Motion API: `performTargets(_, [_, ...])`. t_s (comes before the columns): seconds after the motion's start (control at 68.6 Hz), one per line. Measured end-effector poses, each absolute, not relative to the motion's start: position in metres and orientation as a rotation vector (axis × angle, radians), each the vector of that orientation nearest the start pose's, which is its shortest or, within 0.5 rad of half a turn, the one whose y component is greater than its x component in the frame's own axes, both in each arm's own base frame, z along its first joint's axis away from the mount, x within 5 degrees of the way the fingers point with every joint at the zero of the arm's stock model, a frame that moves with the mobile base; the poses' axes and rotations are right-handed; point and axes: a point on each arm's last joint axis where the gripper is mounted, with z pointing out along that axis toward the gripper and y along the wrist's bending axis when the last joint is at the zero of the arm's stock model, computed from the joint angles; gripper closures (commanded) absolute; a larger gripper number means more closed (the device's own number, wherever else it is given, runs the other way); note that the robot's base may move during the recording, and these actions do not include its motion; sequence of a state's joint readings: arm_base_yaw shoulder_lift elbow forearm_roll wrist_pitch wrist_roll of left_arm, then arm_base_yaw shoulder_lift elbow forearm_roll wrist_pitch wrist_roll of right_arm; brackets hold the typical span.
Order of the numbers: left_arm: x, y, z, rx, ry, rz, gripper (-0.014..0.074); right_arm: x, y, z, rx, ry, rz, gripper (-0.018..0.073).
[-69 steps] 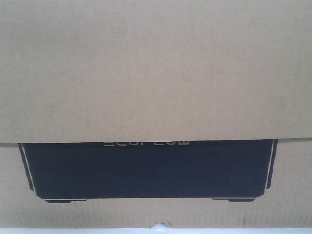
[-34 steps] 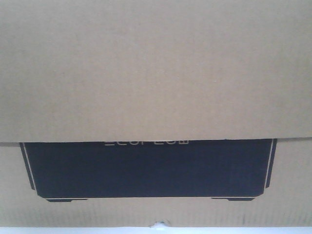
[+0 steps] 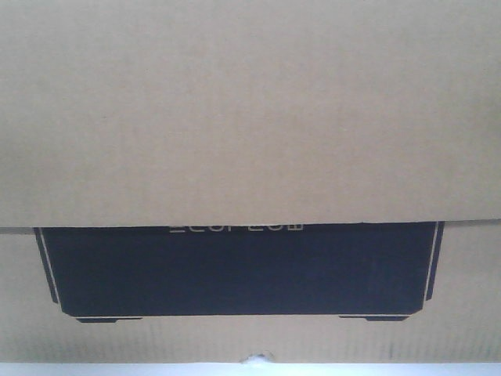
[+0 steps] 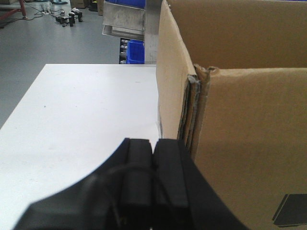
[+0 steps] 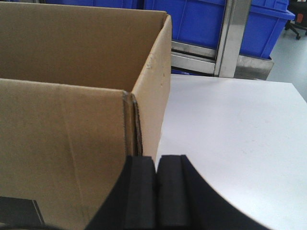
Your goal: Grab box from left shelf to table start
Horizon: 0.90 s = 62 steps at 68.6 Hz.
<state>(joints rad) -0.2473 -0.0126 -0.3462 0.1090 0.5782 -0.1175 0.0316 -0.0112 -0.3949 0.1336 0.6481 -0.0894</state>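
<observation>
On the bench: box [image 4: 249,143] stands on the white bench [image 4: 81,124], blue bins [image 5: 192,19] behind.
Left end effector [image 4: 152,158]: clenched, empty, beside box corner.
Right end effector [image 5: 156,177]: clenched, empty.
Change: front view's bench strip [image 3: 117,369] slightly wider than a second ago.

Matt corrugated cardboard box [image 3: 250,110]; smooth white table [image 4: 86,110]; brushed-steel shelf [image 5: 230,48].

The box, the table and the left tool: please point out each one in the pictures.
box [image 3: 250,110]: front-facing view, on its plain upper cardboard layer.
table [image 4: 86,115]: left wrist view, on its bare white top.
left tool [image 4: 153,158]: left wrist view, between its two black fingertips.
</observation>
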Motion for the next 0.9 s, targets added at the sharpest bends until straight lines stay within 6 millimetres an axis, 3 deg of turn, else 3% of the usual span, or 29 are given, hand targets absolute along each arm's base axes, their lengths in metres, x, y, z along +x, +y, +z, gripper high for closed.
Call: performTargets(0.904, [0.0252, -0.0013, 0.2779, 0.142, 1.649, -0.164, 0.0696, 0.0184, 0.0076, 0.2833, -0.068, 1.693, 0.103, 0.0501])
